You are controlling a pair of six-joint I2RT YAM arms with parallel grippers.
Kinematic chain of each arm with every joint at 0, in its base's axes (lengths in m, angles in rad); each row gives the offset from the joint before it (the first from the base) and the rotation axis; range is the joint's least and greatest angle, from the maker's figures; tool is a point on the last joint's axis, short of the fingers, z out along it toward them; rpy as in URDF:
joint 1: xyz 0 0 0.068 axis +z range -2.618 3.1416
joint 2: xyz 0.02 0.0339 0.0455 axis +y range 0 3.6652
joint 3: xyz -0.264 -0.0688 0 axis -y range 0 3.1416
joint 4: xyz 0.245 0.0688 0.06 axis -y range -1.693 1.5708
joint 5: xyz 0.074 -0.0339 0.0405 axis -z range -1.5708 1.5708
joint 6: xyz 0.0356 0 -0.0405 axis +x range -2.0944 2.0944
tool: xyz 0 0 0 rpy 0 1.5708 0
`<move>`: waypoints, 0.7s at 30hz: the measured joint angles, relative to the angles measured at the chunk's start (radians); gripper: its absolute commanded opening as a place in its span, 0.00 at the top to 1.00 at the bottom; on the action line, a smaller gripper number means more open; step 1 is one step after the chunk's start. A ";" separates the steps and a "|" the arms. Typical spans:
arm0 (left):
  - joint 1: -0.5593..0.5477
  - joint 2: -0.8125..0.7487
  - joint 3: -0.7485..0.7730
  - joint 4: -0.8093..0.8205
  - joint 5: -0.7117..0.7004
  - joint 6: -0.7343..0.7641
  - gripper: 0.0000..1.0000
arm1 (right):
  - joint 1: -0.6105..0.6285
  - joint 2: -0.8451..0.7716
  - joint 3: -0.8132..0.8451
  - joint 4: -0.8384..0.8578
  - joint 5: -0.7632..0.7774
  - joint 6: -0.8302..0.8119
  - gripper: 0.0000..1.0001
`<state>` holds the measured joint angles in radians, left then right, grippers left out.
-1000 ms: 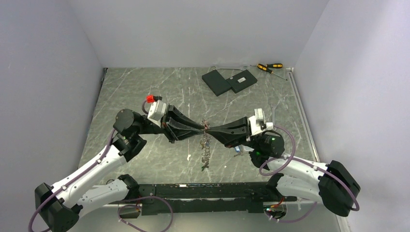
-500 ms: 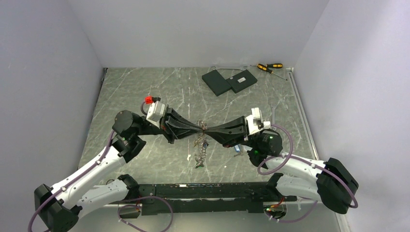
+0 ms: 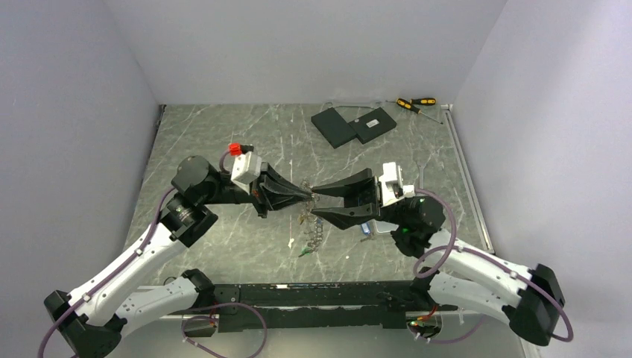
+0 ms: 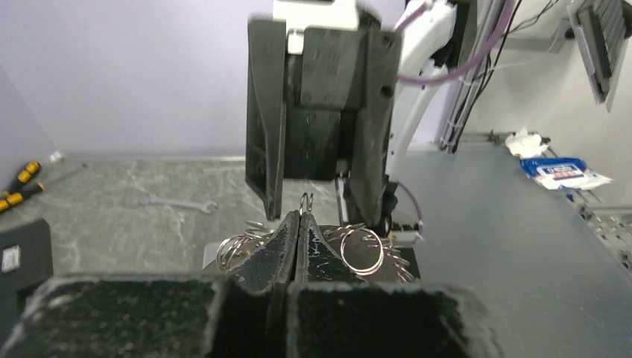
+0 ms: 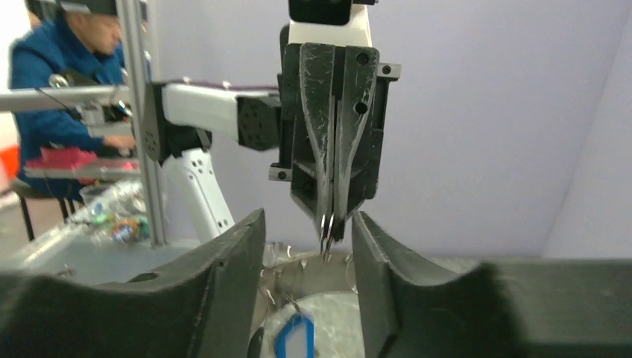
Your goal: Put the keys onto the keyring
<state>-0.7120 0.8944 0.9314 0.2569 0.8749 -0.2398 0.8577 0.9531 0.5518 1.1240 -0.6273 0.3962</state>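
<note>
The keyring (image 3: 309,224), a bunch of thin metal rings with small keys, hangs above the table between the two arms. My left gripper (image 3: 306,192) is shut on its top wire loop (image 4: 305,201); more rings (image 4: 363,250) dangle below the fingertips. My right gripper (image 3: 316,202) faces it, open, one finger on each side of the left gripper's tip without touching the wire (image 5: 326,227). A blue-tagged key (image 5: 292,335) lies on the table below the right gripper (image 5: 238,276). A green-tipped key (image 3: 305,253) is at the bunch's bottom.
Two black slabs (image 3: 354,125) lie at the back right, with yellow-and-black screwdrivers (image 3: 414,103) behind them. A small wrench (image 4: 175,203) lies on the marbled table. A raised rail (image 3: 466,179) runs along the table's right edge.
My right gripper opened and let go of the ring. My left gripper closed on the ring and now carries the bunch alone.
</note>
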 measured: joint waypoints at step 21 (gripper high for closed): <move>-0.006 0.143 0.308 -0.774 -0.035 0.370 1.00 | 0.008 -0.019 0.409 -1.346 0.060 -0.654 0.62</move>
<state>-0.7177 1.0374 1.2396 -0.5175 0.8402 0.1307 0.8658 0.9340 0.9611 -0.2218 -0.5674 -0.2581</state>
